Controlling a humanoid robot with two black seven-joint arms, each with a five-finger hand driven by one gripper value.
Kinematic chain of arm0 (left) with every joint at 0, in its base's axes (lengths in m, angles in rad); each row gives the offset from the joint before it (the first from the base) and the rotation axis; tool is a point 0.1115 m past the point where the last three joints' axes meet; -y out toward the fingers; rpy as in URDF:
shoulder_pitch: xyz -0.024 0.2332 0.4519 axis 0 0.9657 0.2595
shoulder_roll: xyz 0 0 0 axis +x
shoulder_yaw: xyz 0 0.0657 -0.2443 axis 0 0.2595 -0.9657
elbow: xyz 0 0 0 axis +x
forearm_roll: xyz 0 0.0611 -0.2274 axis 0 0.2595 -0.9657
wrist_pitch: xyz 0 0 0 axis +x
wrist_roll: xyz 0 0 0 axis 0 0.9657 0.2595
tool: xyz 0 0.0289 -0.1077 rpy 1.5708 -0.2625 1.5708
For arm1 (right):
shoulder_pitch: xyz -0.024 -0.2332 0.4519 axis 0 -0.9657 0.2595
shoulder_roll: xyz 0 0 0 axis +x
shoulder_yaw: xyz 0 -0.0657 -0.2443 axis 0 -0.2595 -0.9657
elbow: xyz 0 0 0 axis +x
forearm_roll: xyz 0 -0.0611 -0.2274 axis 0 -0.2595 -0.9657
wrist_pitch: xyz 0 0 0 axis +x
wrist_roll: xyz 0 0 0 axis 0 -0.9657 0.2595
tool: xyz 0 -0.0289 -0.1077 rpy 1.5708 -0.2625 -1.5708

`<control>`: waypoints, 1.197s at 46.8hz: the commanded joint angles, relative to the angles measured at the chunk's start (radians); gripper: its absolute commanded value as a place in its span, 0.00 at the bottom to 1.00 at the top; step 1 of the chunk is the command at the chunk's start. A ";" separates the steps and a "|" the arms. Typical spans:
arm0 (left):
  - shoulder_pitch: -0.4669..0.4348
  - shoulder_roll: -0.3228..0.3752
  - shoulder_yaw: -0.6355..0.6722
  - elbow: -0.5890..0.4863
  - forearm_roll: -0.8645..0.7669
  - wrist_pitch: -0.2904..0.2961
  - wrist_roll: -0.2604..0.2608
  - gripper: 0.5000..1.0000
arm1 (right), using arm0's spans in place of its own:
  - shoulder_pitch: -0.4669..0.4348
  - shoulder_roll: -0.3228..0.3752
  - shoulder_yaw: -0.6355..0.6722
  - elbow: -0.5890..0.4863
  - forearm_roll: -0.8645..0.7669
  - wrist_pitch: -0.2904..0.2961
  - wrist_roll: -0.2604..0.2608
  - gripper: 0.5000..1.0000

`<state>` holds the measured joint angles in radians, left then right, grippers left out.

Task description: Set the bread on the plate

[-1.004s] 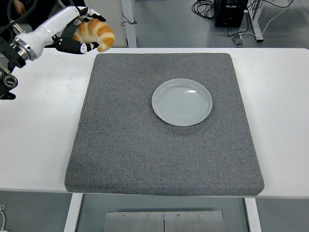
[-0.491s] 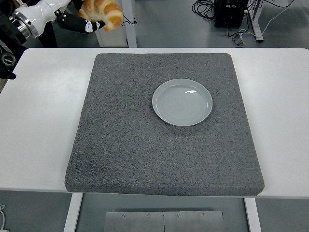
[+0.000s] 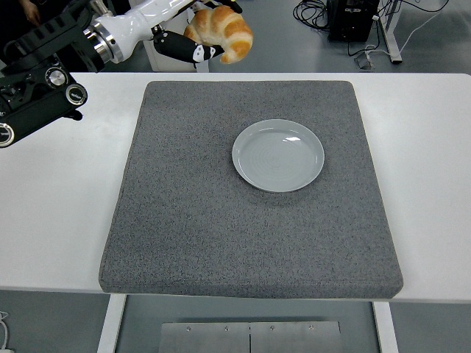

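— Head view first: where is the bread (image 3: 221, 31) sitting?

— It is riding high at the far edge, the left hand (image 3: 193, 44) wrapping its fingers (image 3: 176, 45) around it, long axis running roughly left to right.

— And the plate (image 3: 277, 155)?

— Lying empty on the grey mat (image 3: 221, 235) on the white surface (image 3: 51, 213), nearer and to the right of the bread. No readable writing is showing.

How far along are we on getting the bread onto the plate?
Done: the left hand has the croissant grasped and lifted clear of the table. In hand: it is held in the air beyond the far edge of the grey mat, up and left of the plate. Left: carry it over the plate, which holds nothing, lower it and release. The right arm is out of view.
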<state>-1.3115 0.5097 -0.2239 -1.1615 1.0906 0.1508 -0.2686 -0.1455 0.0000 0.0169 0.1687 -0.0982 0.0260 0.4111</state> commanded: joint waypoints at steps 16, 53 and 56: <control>-0.025 -0.168 0.069 0.108 0.011 0.004 -0.003 0.00 | 0.000 0.000 0.000 0.000 0.000 0.000 0.000 1.00; 0.086 -0.388 0.090 0.286 0.092 0.041 -0.043 0.00 | 0.000 0.000 0.000 0.000 0.000 0.000 0.000 1.00; 0.100 -0.402 0.090 0.295 0.092 0.046 -0.044 0.00 | 0.000 0.000 0.000 0.000 0.000 0.000 0.000 1.00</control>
<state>-1.2243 0.1208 -0.1334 -0.8760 1.1825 0.1925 -0.3104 -0.1457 0.0000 0.0169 0.1687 -0.0982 0.0261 0.4110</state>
